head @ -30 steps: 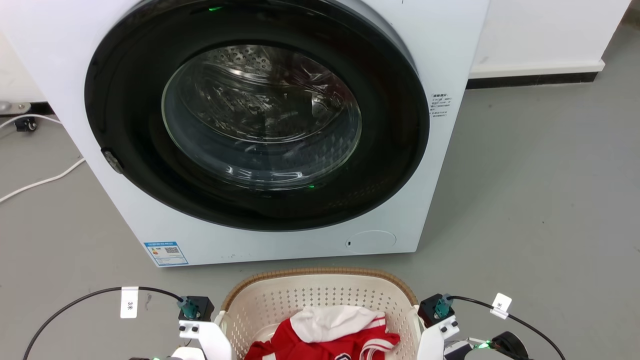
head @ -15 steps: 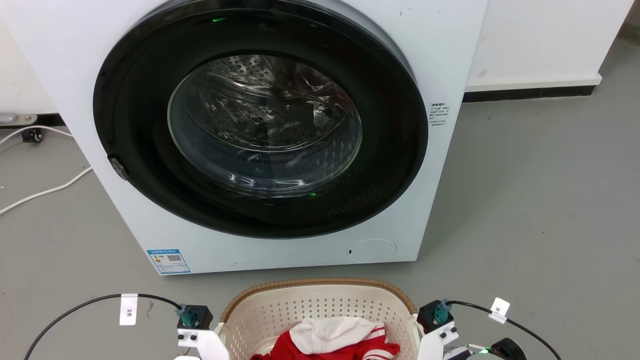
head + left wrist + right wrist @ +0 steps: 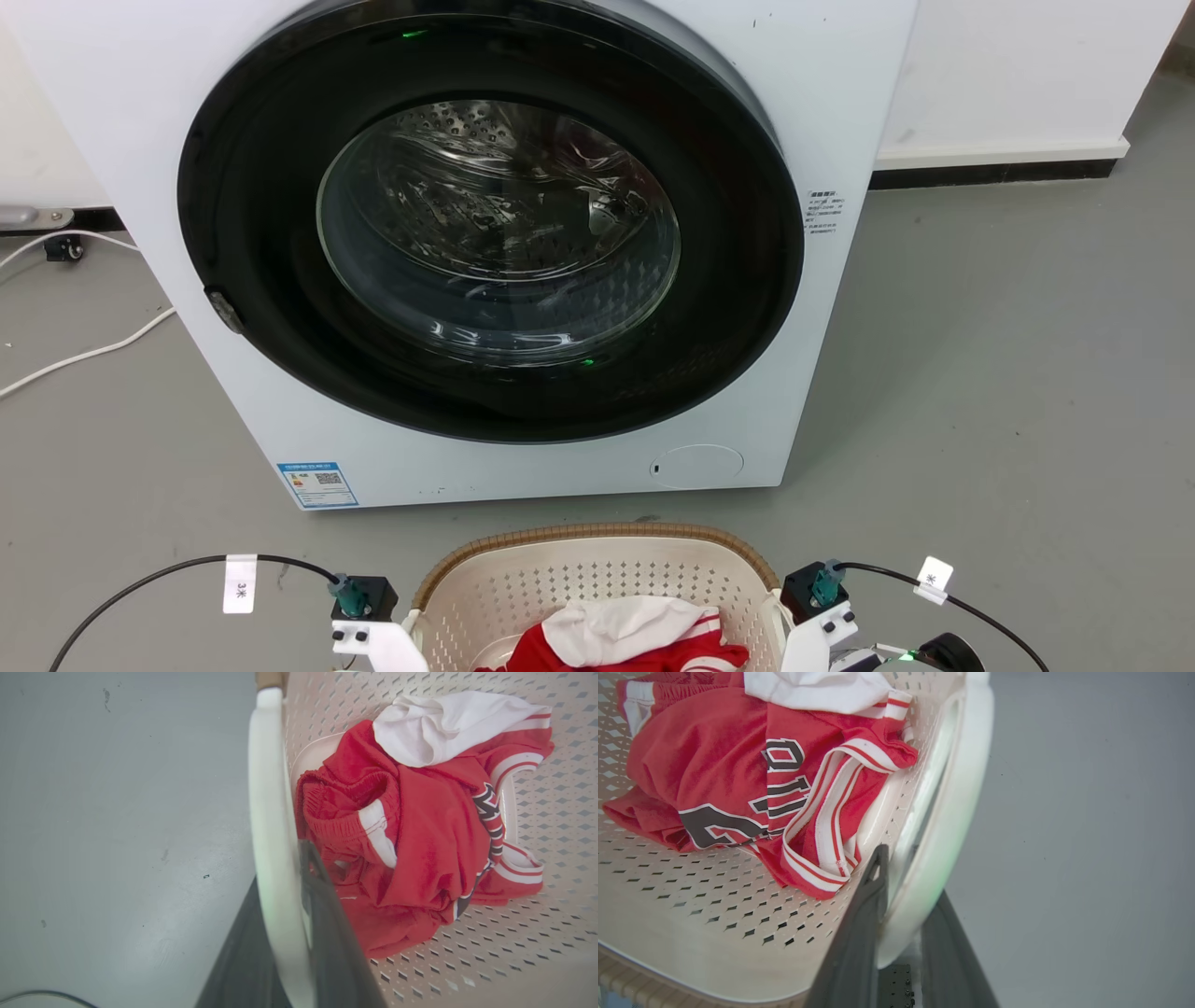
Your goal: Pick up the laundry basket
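Basket location: the basket (image 3: 579, 571) sits at the bottom centre of the head view, in front of the washing machine (image 3: 840, 93), on or just above the grey floor (image 3: 980, 373); I cannot tell which.
Contents: a red jersey (image 3: 420, 849) and a white cloth (image 3: 444, 723) lie bunched in the middle, well below the brown rim.
Left gripper: the left gripper (image 3: 280, 868) rises from the bottom centre of the left wrist view, one dark finger on each side of the white left handle (image 3: 266, 788), closed narrowly on it.
Right gripper: the right gripper (image 3: 910, 872) does the same at the bottom centre of the right wrist view, clamped across the white right handle (image 3: 966, 788), one finger inside the basket wall and one outside.
Weight: probably light, being thin perforated plastic with only a few garments in it.
Stiffness: the walls look stiff enough to keep their shape, though thin plastic may flex a little if the arms squeeze inward or pull apart.
Slipperiness: the handles are smooth and glossy, so a pinch could slide along them if the basket tilts.
Where to hold: the two side handles, as now, which spreads the load evenly.
Lift advice: both arms should rise together at the same rate, so the basket stays level and the clothes stay put.
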Controlling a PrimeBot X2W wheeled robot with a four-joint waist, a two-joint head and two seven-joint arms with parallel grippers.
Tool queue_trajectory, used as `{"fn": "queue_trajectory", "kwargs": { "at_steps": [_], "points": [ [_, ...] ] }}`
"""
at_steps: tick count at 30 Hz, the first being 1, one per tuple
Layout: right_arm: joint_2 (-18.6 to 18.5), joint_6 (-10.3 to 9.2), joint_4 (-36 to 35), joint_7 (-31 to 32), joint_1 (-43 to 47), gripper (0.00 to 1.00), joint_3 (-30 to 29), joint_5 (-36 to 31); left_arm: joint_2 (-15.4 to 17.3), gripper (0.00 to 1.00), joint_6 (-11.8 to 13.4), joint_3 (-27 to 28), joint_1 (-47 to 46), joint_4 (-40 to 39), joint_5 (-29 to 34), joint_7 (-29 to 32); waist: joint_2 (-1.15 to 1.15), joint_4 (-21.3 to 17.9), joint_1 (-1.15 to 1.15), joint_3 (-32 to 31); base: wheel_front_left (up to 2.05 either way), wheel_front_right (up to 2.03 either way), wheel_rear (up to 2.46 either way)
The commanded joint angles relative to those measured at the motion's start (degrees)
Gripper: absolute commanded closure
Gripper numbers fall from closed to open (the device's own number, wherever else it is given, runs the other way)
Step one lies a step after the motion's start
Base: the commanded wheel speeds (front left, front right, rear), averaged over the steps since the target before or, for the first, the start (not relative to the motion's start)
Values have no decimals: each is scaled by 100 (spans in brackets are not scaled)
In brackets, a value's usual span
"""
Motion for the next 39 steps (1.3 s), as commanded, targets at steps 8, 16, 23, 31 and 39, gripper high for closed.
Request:
{"fn": "queue_trajectory", "kwargs": {
  "at_steps": [8, 16, 23, 31, 39],
  "points": [
    [-47, 17, -21, 13, -58, 100, 84, 61, 84, 100, -22, -166, -118, 28, -159, -65, 0, 5, 0, 13, 0, 0, 0],
    [-58, 17, -8, -7, -78, 100, 122, 102, 92, 100, -22, -311, -185, 28, -320, -86, 0, 3, 0, 38, 0, 0, 0],
    [-47, 18, -2, -13, -78, 100, 144, 134, 107, 100, -22, -427, -243, 38, -440, -108, 0, -11, 0, 68, 0, 0, 0],
    [-44, 18, 17, -18, -92, 100, 160, 174, 122, 100, -22, -560, -277, 54, -577, -116, 0, -10, 0, 83, 0, 0, 0],
    [-26, 18, 25, -42, -78, 100, 173, 201, 142, 100, -22, -678, -313, 63, -697, -153, 0, -3, 0, 100, 0, 0, 0]
  ]
}}
